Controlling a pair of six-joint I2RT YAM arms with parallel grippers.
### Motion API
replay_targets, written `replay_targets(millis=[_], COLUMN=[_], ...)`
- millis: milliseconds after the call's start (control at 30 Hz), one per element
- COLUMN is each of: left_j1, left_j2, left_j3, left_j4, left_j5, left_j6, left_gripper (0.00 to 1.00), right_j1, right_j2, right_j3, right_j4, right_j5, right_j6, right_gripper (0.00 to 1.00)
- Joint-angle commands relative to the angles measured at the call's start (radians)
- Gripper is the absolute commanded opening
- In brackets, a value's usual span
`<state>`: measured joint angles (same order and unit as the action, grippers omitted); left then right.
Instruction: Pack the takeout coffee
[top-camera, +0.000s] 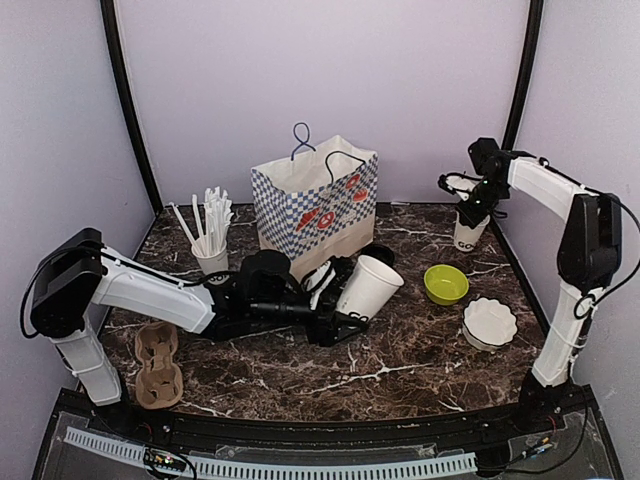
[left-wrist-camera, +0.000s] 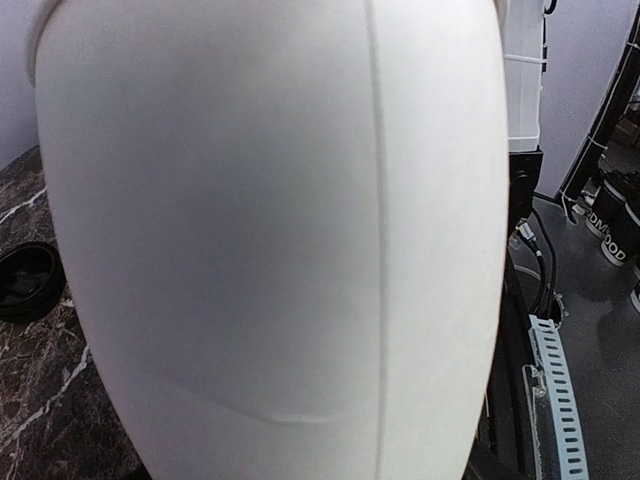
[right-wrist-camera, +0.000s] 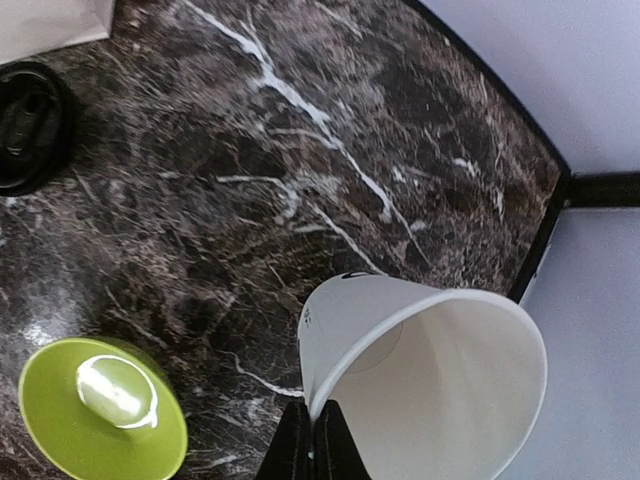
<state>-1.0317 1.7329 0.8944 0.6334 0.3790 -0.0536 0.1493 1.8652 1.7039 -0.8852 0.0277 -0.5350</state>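
The tilted cup (left-wrist-camera: 270, 230) fills the left wrist view and hides the left end effector (top-camera: 338, 300), which is spread wide around it, the bag (top-camera: 315, 205) just beyond. The right end effector (right-wrist-camera: 312, 440) is pinched tight on the rim of the empty far cup (right-wrist-camera: 440, 400) beneath it, close to the table (right-wrist-camera: 250, 200) edge and wall. A bowl (right-wrist-camera: 100, 420) sits to its left.
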Motion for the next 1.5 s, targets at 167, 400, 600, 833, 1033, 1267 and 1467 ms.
replay_targets(millis=[167, 400, 600, 833, 1033, 1267, 1467], left_j1=[-0.005, -0.005, -0.005, -0.004, -0.004, -0.004, -0.004], left_j2=[-0.061, -0.061, -0.052, 0.01, 0.069, 0.072, 0.062], left_j3=[-0.024, -0.016, -0.004, 0.04, 0.093, 0.1, 0.091], left_j4=[-0.002, -0.019, -0.035, -0.031, 0.012, 0.02, 0.016], left_j5=[0.005, 0.008, -0.001, -0.002, 0.029, 0.033, 0.032], left_j6=[-0.007, 0.0, 0.014, 0.01, -0.046, -0.063, -0.06], left_gripper=[0.61, 0.62, 0.63, 0.64, 0.65, 0.65, 0.65], right_j1=[-0.062, -0.062, -0.048, 0.023, 0.306, 0.44, 0.494], right_j2=[0.092, 0.081, -0.07, -0.299, -0.335, -0.338, -0.309], right_j3=[0.018, 0.023, 0.026, 0.026, -0.078, -0.141, -0.131], right_j4=[0.0, -0.032, -0.073, -0.405, -0.498, -0.405, -0.382], right_j5=[-0.012, -0.023, -0.068, -0.808, -0.802, -0.675, -0.683], right_j6=[0.035, 0.055, 0.065, -0.293, -0.373, -0.31, -0.29], right_gripper=[0.0, 0.32, 0.46, 0.46, 0.59, 0.61, 0.53])
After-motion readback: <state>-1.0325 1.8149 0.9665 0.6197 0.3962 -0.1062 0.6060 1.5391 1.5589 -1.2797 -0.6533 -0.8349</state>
